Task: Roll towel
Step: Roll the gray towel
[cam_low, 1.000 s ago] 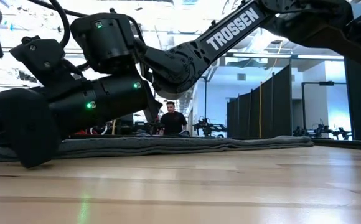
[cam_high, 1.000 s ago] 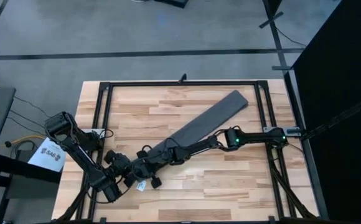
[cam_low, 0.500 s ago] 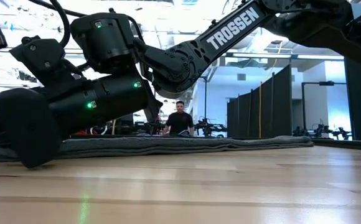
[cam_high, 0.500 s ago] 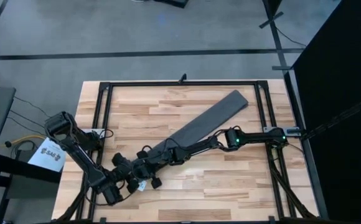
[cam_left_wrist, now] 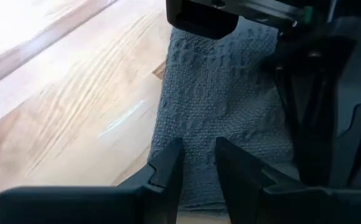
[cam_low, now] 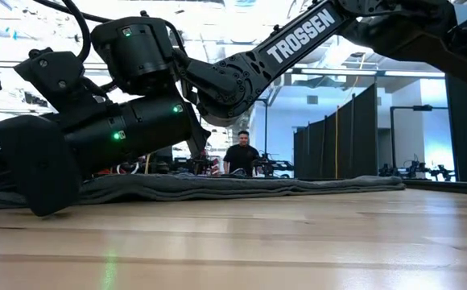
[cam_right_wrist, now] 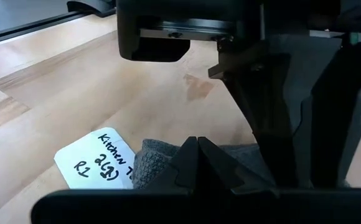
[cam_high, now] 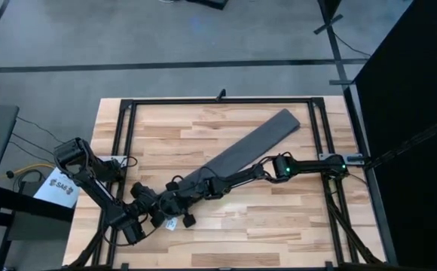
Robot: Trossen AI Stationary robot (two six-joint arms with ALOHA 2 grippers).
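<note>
The towel (cam_high: 241, 150) is a long dark grey strip lying flat and slantwise on the table, from the far right to the near left. Its near end (cam_right_wrist: 149, 165) is bunched beside a white handwritten label (cam_right_wrist: 96, 162). My right gripper (cam_right_wrist: 197, 149) is shut on that end. My left gripper (cam_left_wrist: 198, 163) comes from the left and stands over the same end (cam_left_wrist: 218, 93), its fingers a narrow gap apart with flat cloth showing between them. In the high view both grippers (cam_high: 154, 212) (cam_high: 171, 213) crowd together there. My right gripper pinches the towel's near end (cam_right_wrist: 159, 160) between its two fingers, right beside the label. The cloth bunches up under the fingertips and stays on the table; how many layers cannot be told. My left gripper's fingertips (cam_left_wrist: 171, 163) sit low over the towel's near end; whether they touch it cannot be told.
A black metal frame (cam_high: 218, 100) runs around the wooden tabletop (cam_high: 279, 218). Bare wood lies on both sides of the towel strip. In the room beyond the table a person (cam_low: 241, 157) stands among dark partitions.
Both grippers have stayed at the towel's near end, and the towel lies as before. The person in the room behind has walked to the right.
</note>
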